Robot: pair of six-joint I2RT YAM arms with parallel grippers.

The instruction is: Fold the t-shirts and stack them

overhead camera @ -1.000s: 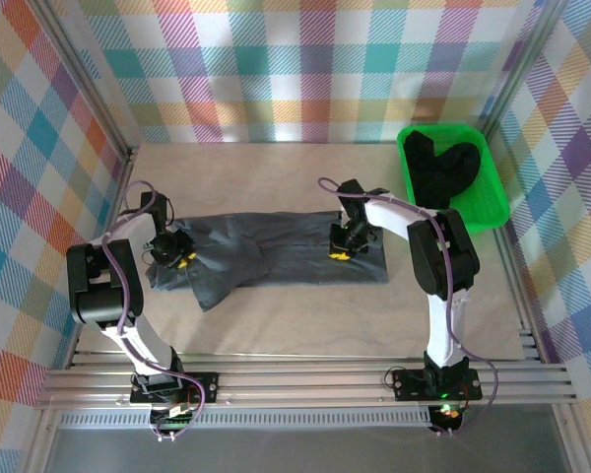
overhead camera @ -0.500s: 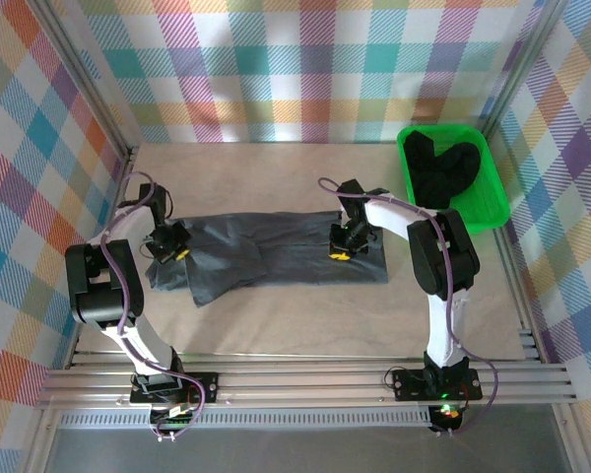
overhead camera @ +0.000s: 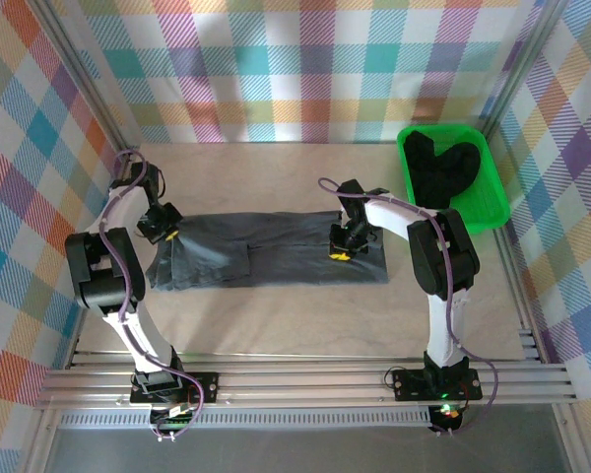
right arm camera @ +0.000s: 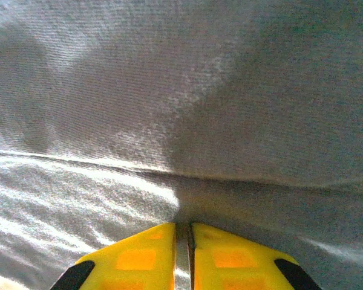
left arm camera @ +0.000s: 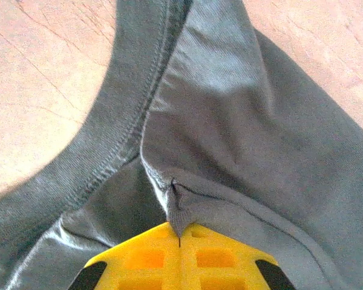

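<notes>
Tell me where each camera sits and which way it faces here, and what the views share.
Top external: above and behind the robot, looking down on the table, left arm, right arm, grey t-shirt and green tray.
Left wrist: on the left arm, facing down past the left gripper, shut on the shirt near its collar.
Right wrist: on the right arm, facing down past the right gripper, part open on the same cloth.
Shared: all three show the grey t-shirt.

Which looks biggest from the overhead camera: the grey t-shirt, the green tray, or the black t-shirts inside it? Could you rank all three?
1. grey t-shirt: spread out flat, clearly the largest.
2. green tray: much smaller than the shirt.
3. black t-shirts: bundled inside the tray's rim, so they look smallest.
</notes>
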